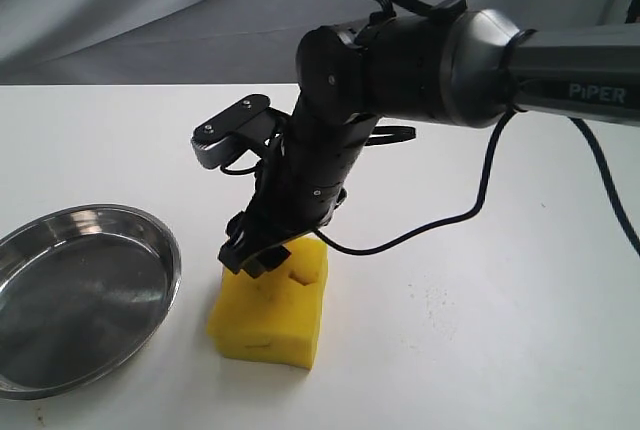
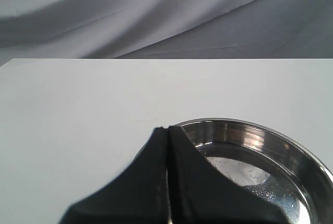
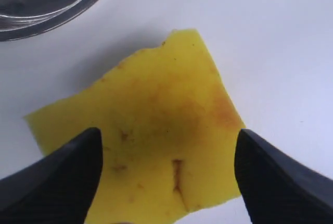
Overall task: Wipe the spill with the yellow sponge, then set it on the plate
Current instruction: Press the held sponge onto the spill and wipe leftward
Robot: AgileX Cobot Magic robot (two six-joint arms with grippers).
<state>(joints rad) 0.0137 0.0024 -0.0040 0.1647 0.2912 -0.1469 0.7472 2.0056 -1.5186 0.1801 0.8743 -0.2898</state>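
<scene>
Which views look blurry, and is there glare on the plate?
Left wrist view: the left gripper is a dark close-up blur, and the plate glares in streaks. Right wrist view: the fingers of the right gripper are soft, the yellow sponge sharper. Exterior view: even light.

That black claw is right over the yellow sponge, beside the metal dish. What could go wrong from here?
1. The right gripper has its jaws open over the yellow sponge, which lies askew to them. Closing might pinch only a corner, so the soft foam could twist or slip free.
2. The plate sits close by, and a low carry might knock its rim.
3. The sponge's top shows brownish stains, so dragging it could smear the white table.
</scene>
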